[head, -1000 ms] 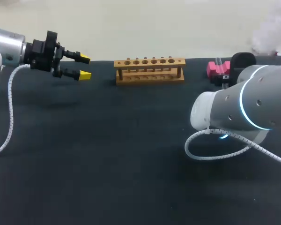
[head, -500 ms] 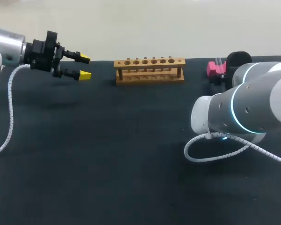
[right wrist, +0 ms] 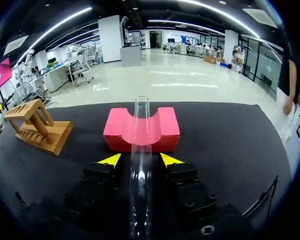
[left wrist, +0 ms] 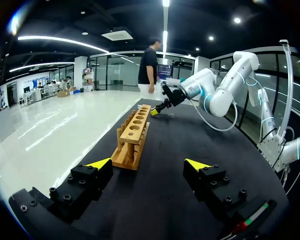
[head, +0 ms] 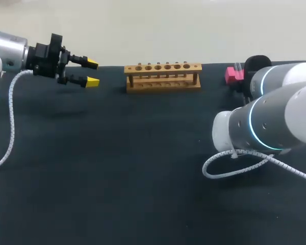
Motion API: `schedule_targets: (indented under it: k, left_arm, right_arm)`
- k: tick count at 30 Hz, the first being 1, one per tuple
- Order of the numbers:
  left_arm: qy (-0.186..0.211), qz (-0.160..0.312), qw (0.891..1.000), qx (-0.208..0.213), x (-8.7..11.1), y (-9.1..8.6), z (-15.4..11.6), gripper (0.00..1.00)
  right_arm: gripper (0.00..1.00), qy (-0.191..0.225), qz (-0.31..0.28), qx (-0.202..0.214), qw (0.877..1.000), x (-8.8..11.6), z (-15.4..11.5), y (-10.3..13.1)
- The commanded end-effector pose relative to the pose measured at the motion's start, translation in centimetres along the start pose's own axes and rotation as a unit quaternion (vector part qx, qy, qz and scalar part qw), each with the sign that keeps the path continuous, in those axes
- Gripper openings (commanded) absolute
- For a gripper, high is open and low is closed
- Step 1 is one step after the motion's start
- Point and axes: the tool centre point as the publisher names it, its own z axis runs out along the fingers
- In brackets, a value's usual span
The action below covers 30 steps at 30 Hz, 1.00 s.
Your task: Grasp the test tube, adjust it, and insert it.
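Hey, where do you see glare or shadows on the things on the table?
Right wrist view: the ceiling lights leave bright streaks along the glass test tube. Head view: the dark table shows no glare and barely any shadow, even under the left gripper. Left wrist view: the wooden rack is evenly lit.

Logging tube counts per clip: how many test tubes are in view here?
1. The test tube lies in the pink cradle, between the right gripper's closing fingers. The wooden rack holds none. The right arm may hide others in the head view.
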Motion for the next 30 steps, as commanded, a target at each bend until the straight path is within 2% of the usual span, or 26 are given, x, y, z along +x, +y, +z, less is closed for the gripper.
schedule_targets:
  k: [1, 6, 9, 11, 13, 17, 18, 19, 24, 30]
  left_arm:
    - [-0.001, 0.002, 1.0, 0.001, 0.1, 0.1, 0.0, 1.0]
    - [-0.001, 0.002, 1.0, 0.001, 0.1, 0.1, 0.0, 1.0]
    - [-0.001, 0.002, 1.0, 0.001, 0.1, 0.1, 0.0, 1.0]
    - [-0.001, 0.002, 1.0, 0.001, 0.1, 0.1, 0.0, 1.0]
    - [-0.001, 0.002, 1.0, 0.001, 0.1, 0.1, 0.0, 1.0]
    - [-0.001, 0.002, 1.0, 0.001, 0.1, 0.1, 0.0, 1.0]
    - [-0.001, 0.002, 1.0, 0.001, 0.1, 0.1, 0.0, 1.0]
    - [-0.001, 0.002, 1.0, 0.001, 0.1, 0.1, 0.0, 1.0]
    - [-0.001, 0.002, 1.0, 0.001, 0.1, 0.1, 0.0, 1.0]
    - [-0.001, 0.002, 1.0, 0.001, 0.1, 0.1, 0.0, 1.0]
  right_arm:
    - [0.44, 0.004, 0.001, 0.009, 1.0, -0.2, 0.0, 0.3]
    - [0.37, 0.007, 0.004, 0.014, 1.0, 0.0, 0.0, 0.3]
    - [0.27, 0.007, 0.005, 0.017, 1.0, 0.0, 0.0, 0.4]
    - [0.15, 0.008, 0.005, 0.021, 1.0, 0.1, 0.0, 0.4]
    - [0.09, 0.009, 0.007, 0.024, 1.0, 0.1, 0.0, 0.4]
    - [0.08, 0.009, 0.008, 0.027, 1.0, 0.0, -0.1, 0.5]
    - [0.02, 0.009, 0.009, 0.029, 1.0, 0.0, -0.1, 0.5]
    - [0.0, 0.009, 0.01, 0.031, 0.999, 0.0, -0.1, 0.6]
    - [0.0, 0.007, 0.013, 0.038, 0.999, -0.1, -0.2, 0.7]
    - [0.0, 0.002, 0.021, 0.054, 0.998, -0.7, -1.5, 0.8]
